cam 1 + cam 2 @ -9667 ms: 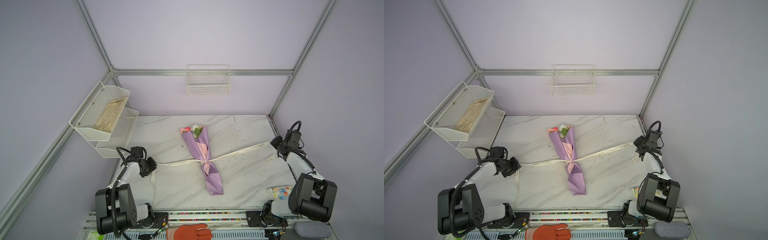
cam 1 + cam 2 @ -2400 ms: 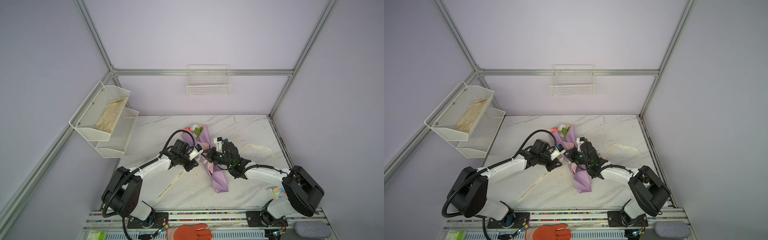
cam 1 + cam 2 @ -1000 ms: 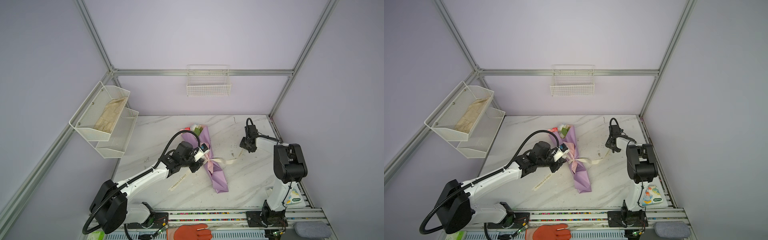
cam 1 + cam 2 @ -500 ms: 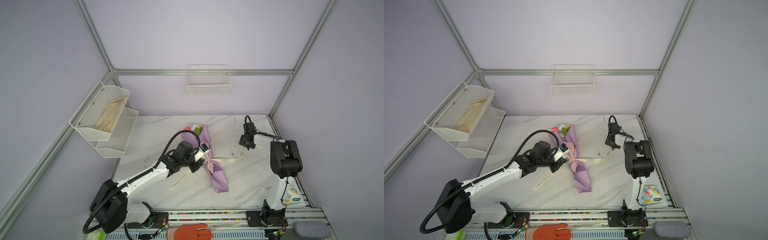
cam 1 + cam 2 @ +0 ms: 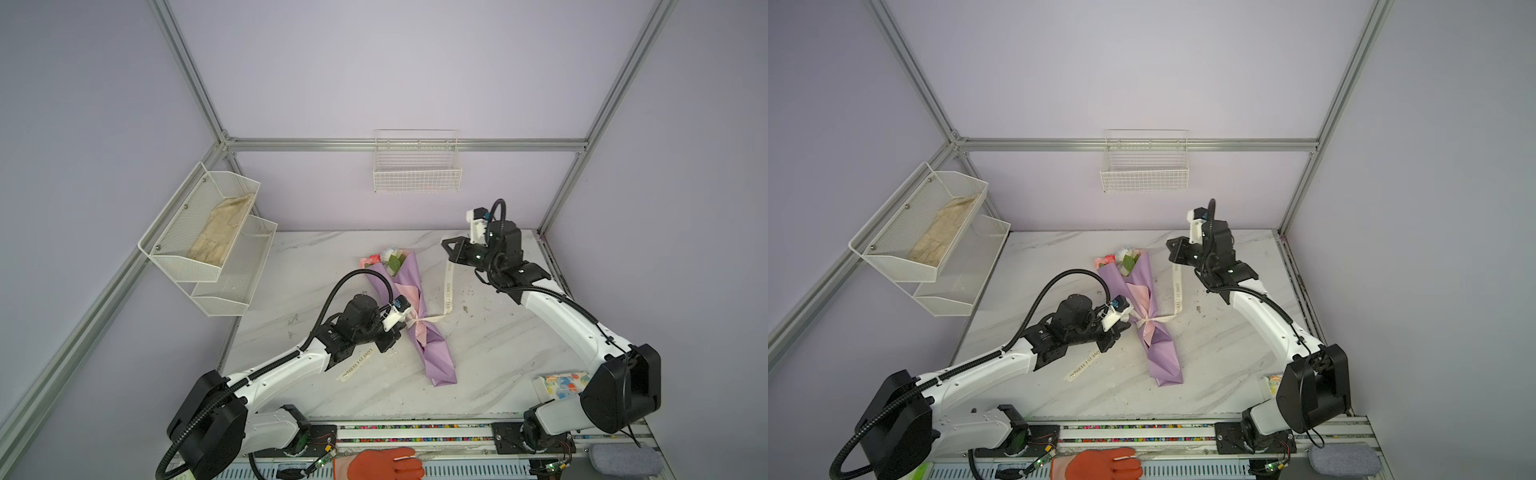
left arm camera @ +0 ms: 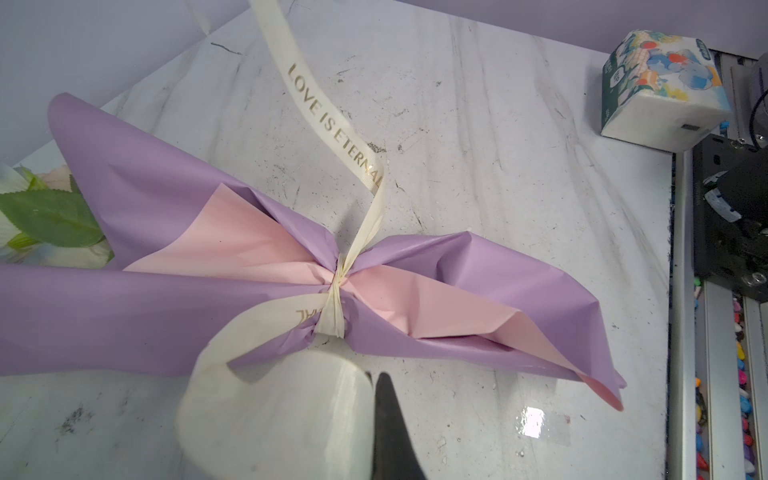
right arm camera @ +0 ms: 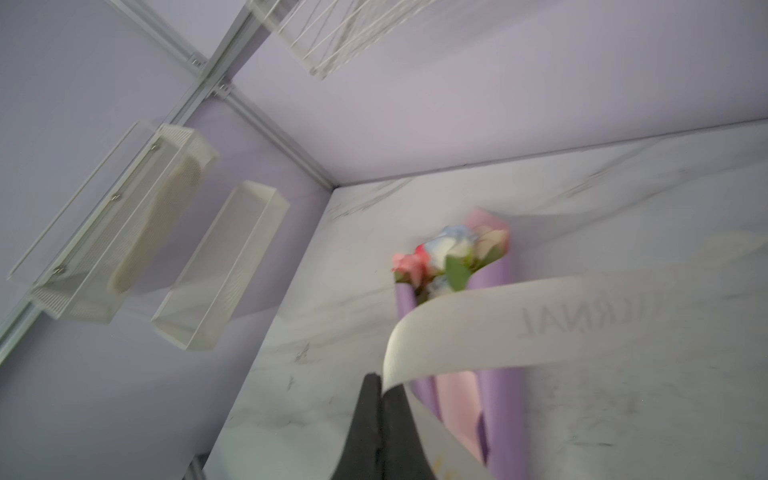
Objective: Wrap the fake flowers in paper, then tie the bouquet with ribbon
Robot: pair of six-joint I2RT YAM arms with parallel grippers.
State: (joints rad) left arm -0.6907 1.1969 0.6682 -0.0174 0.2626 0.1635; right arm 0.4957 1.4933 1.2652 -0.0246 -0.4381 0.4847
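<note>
The bouquet lies in lilac paper mid-table in both top views, with the fake flowers at its far end. A cream lettered ribbon is tied round its waist. My left gripper sits low against the bouquet's left side, shut on the ribbon's left strand, which wraps one finger. My right gripper hangs above the table, right of the flowers, shut on the ribbon's right strand. That strand rises to it from the knot.
A white wire basket hangs on the back wall. A two-tier mesh shelf with a beige cloth is on the left wall. A tissue pack sits front right, and an orange glove lies on the front rail.
The right gripper has shut on the ribbon's right strand and moved up and to the left with it, lifting it off the table. The left gripper has moved up and to the right, to the bouquet, whose lower end has shifted a little to the right.
</note>
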